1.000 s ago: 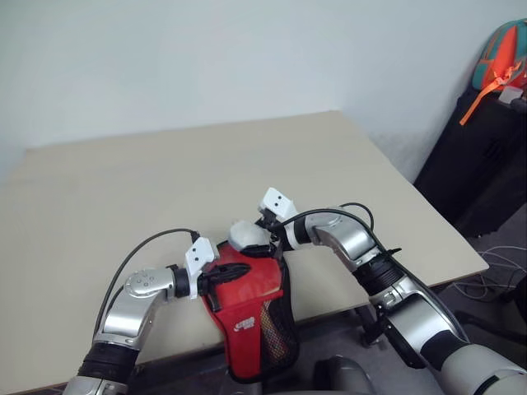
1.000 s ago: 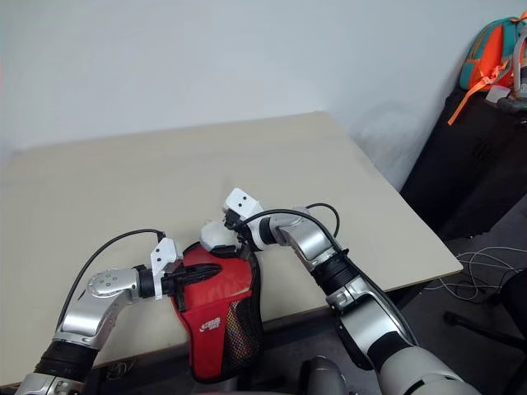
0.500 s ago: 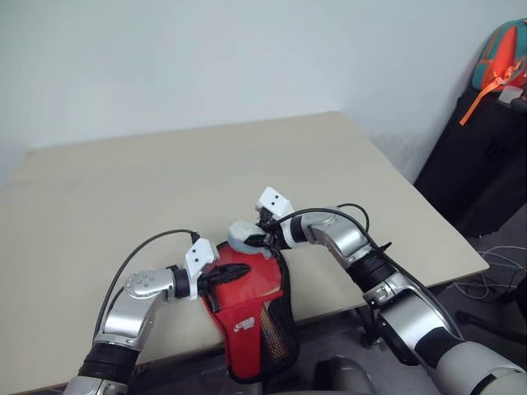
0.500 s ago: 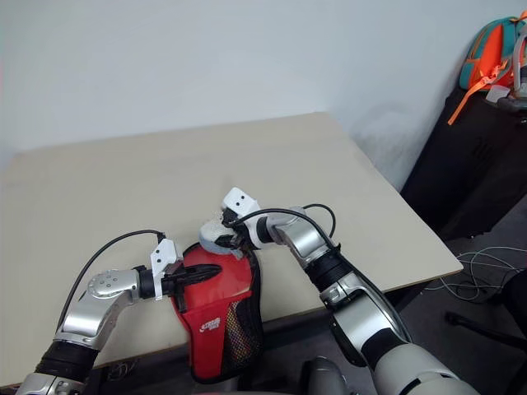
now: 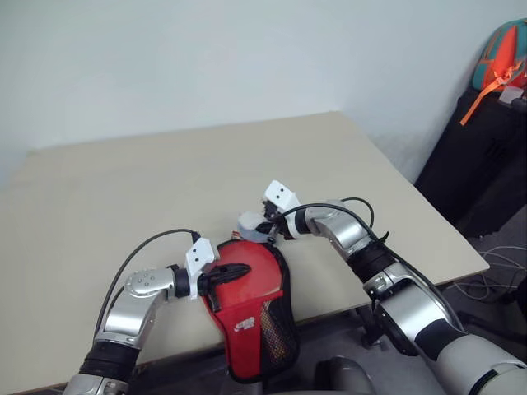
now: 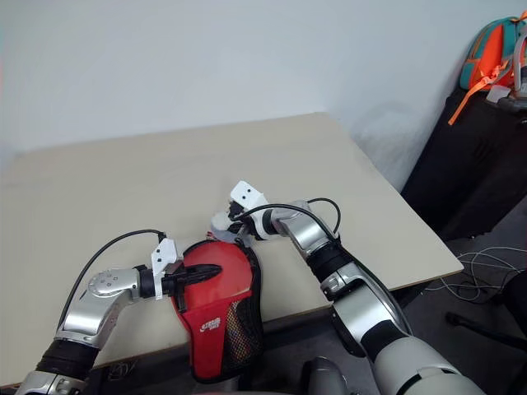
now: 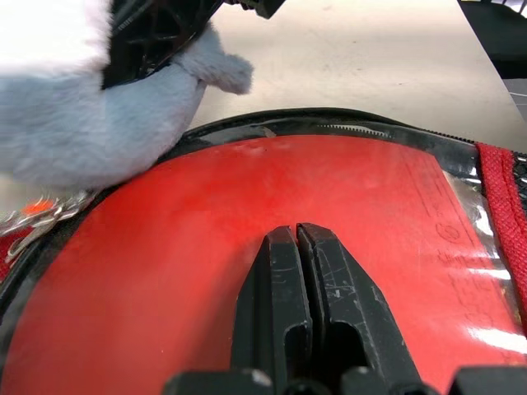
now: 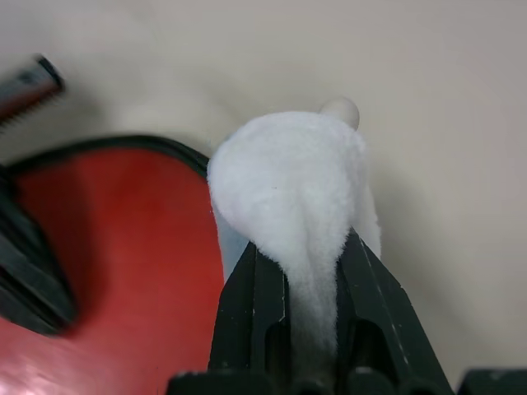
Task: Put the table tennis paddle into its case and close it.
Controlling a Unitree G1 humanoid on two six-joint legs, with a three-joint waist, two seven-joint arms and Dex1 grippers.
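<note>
Here the case [image 5: 251, 309] is laid at the near edge of the desk [image 5: 148, 181], red face and clear panel up, with its narrow mesh-pocket end hanging over that edge. A red round surface is seen through the clear panel in the left wrist view; whether this is the paddle's rubber or the case's own lining cannot be told, and no handle is shown. The paddle's place is therefore not settled from these views.

The left end effector [image 7: 298, 247] is closed, its two fingers pressed together with nothing between them, and is laid flat on the red face of the case. This placement is judged to serve as a hold-down, so that the pouch is kept from sliding or tipping off the desk edge while the other arm works at the rim.

The right end effector [image 8: 313, 271] is nearly closed on a whitish wad [image 8: 288, 181], which is pinched between its fingers and held just beyond the round end of the case, above the desk. In the left wrist view the wad is seen close over the black zip rim [image 7: 329, 123]; contact with the rim cannot be confirmed. The wad is judged to be a small plush toy that is being cleared from the pouch.

The rim at the round end appears unzipped, so closing is not yet done.
</note>
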